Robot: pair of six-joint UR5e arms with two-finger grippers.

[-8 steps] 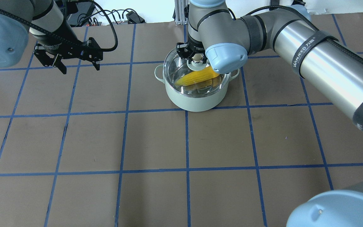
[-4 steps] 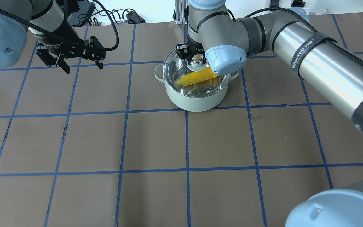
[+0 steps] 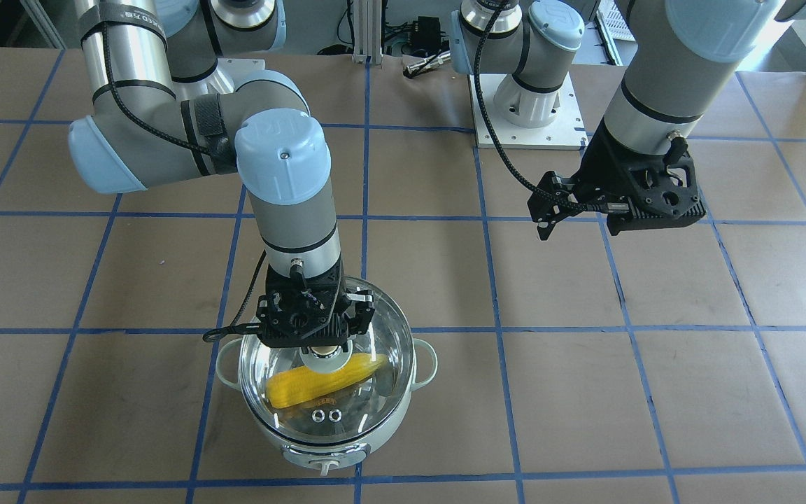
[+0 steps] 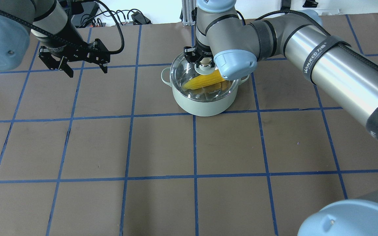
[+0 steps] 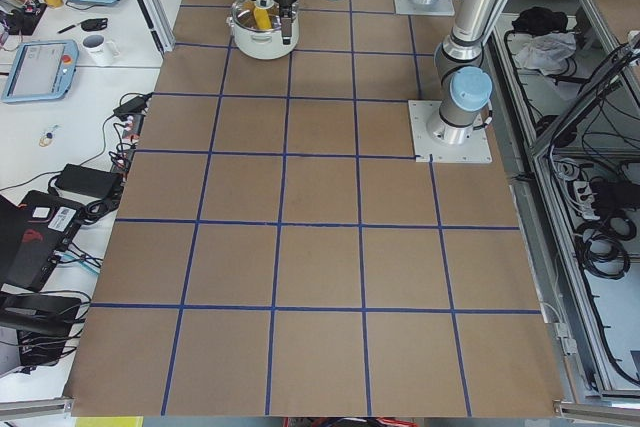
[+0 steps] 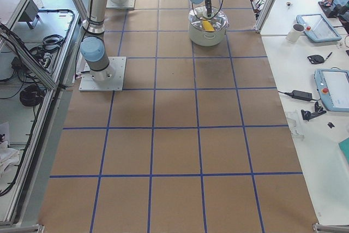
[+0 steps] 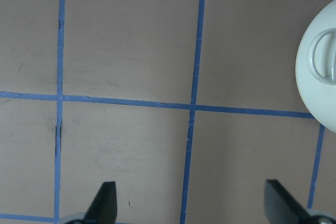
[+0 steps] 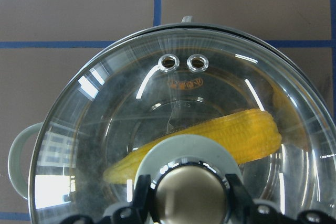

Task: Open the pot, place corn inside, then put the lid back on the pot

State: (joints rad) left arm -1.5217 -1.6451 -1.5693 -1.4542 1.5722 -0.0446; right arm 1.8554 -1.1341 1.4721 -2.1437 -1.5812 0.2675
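Note:
The pale green pot [image 4: 202, 105] stands at the table's far centre; it also shows in the front view [image 3: 336, 442]. The yellow corn [image 4: 201, 82] lies across its inside, seen through the glass [image 3: 319, 383] [image 8: 231, 135]. The clear lid [image 4: 179, 70] sits on the pot's rim [image 3: 382, 329]. My right gripper [image 4: 204, 64] [image 3: 323, 354] [image 8: 189, 200] is shut on the lid's metal knob from above. My left gripper [image 4: 86, 72] [image 3: 578, 227] [image 7: 191, 203] is open and empty, above the bare table to the pot's left.
The pot's loop handle [image 7: 321, 57] shows at the right edge of the left wrist view. Brown table with a blue tape grid [image 4: 194, 147]. Cables and a power strip [image 4: 133, 16] lie beyond the far edge. Side benches hold tablets and a mug [image 5: 98, 45].
My left gripper has hardly moved. My right gripper stays on the knob, with the lid and pot almost unmoved.

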